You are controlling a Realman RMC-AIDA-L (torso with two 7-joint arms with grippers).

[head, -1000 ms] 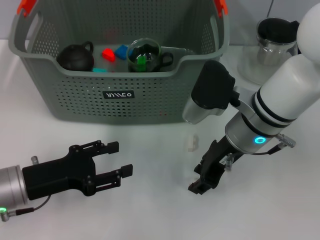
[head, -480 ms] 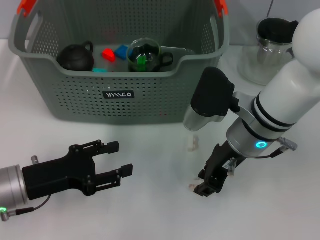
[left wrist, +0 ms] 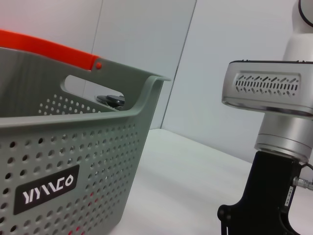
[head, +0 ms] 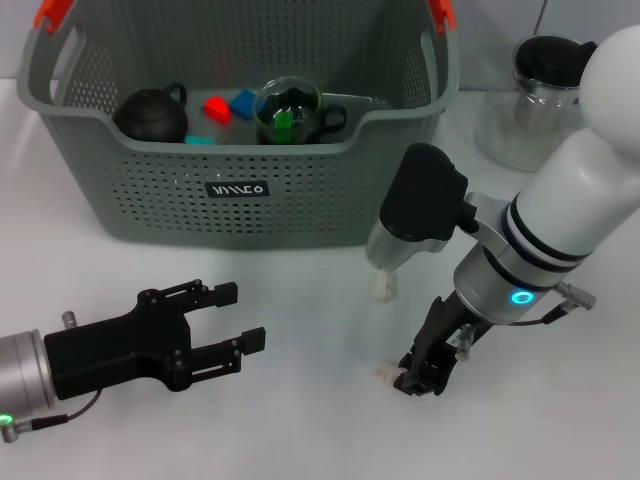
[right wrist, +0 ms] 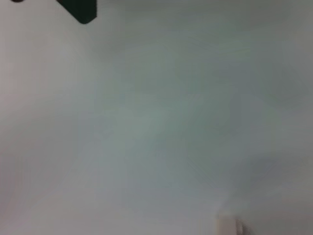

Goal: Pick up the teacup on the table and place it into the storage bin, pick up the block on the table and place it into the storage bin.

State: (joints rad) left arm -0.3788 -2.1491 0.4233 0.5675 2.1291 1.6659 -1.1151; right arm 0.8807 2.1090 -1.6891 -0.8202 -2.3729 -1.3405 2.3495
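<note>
Overhead, white table (head: 300,420), storage bin (head: 240,190) at back, left claw (head: 228,330) wide, right claw (head: 418,378) unreadable.

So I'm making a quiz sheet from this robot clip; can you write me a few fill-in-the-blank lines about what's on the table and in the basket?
1. The storage bin carries a small ____ label on its front wall.
2. The dark teapot sits ____ the storage bin.
3. The right gripper is low over the ____ table.
4. The left gripper has its fingers ____ and holds nothing.

Missing words: black; inside; white; open
</note>
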